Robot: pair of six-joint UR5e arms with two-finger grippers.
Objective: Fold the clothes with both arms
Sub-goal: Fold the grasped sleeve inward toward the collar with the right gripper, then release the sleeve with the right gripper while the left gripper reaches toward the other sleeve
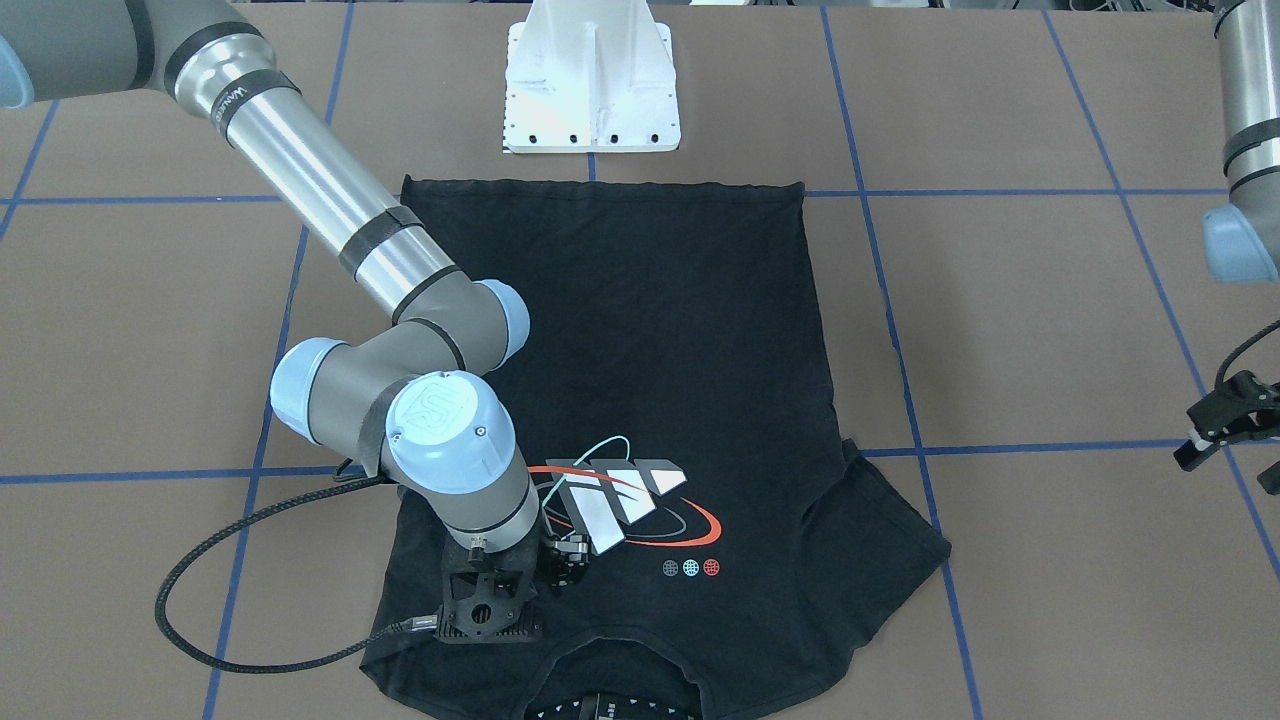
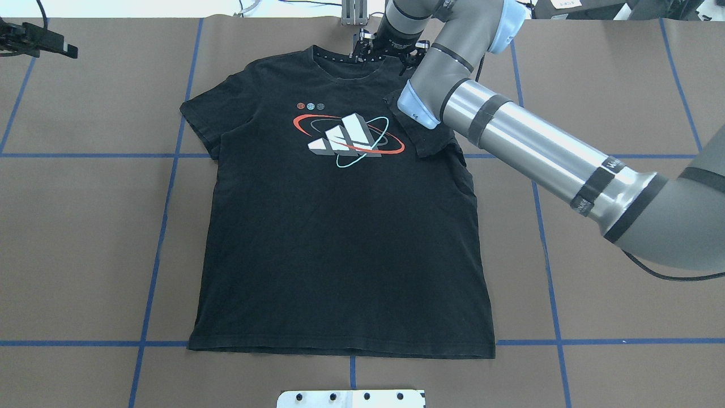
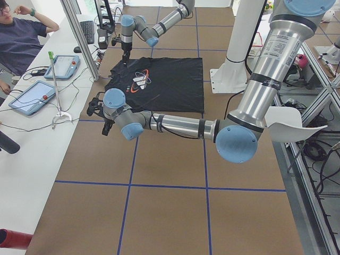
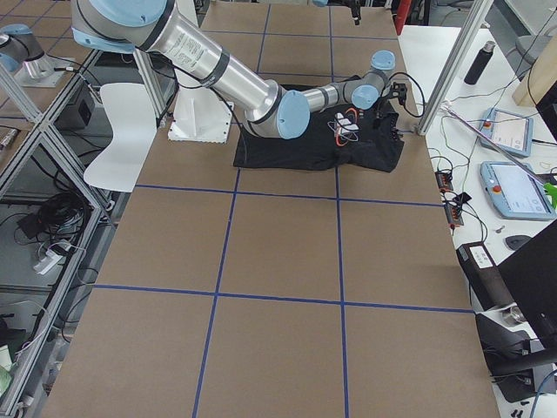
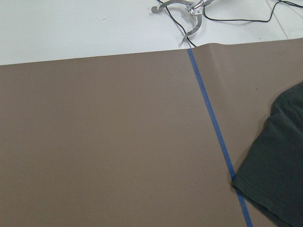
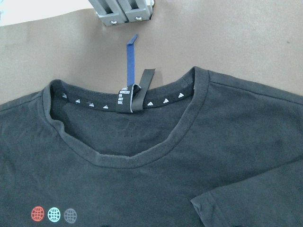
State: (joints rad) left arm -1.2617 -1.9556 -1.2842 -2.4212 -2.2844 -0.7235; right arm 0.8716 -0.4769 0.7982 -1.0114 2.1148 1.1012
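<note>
The black T-shirt (image 2: 340, 243) lies flat and face up on the brown table, collar (image 6: 142, 161) at the far edge and graphic (image 2: 348, 136) on the chest. Its sleeve on my right side (image 2: 425, 139) is folded inward onto the body. The other sleeve (image 2: 198, 119) is spread out flat. My right gripper (image 1: 568, 568) hangs over the shoulder beside the collar. Its fingers are mostly open, but I cannot tell whether they are moving. My left gripper (image 1: 1215, 435) hovers open over bare table, well off the shirt's spread sleeve, holding nothing.
The white pedestal base (image 1: 590, 90) stands just past the shirt's hem. A black cable (image 1: 200, 600) loops over the table beside the right wrist. A person (image 3: 21, 37) sits at a side desk with tablets (image 3: 32, 95). Blue tape lines (image 2: 164, 226) grid the table.
</note>
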